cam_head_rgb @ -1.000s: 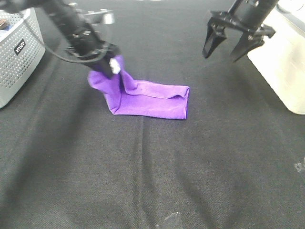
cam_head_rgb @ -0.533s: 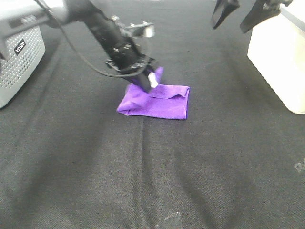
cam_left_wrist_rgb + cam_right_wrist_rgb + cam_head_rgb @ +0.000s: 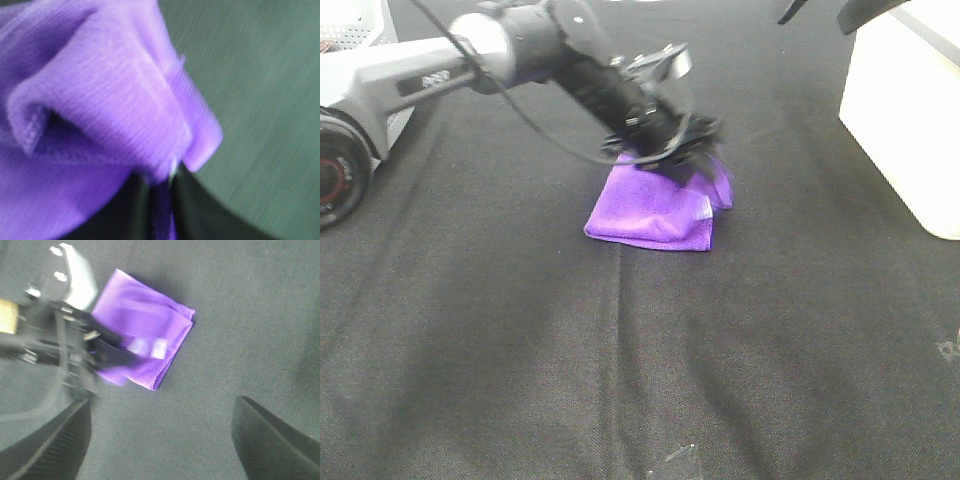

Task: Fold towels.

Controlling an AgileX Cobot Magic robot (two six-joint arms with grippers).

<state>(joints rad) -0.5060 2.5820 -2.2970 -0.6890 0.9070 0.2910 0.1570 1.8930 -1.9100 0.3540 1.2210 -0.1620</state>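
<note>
beneath the left gripper [image 3: 698, 166], high view, the purple towel [image 3: 645, 212] lies doubled on the tabletop [image 3: 620, 380]. left wrist: that gripper clenched on a limp, light fold; corners look best to pinch. right wrist: right gripper [image 3: 162, 402] gaping, towel beyond it.

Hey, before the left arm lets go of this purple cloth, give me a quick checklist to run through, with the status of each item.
1. Grip: the left gripper holds the purple cloth, pinched between its fingers: ok.
2. Edges: carried edge matched to the lower layer: cannot tell, blurred.
3. Flatness: fold lying flat on the black table: not ok, held end bunched and raised.
4. Clearance: the right gripper open and apart from the cloth: ok.
5. Surroundings: the white bin apart from the cloth: ok.
</note>
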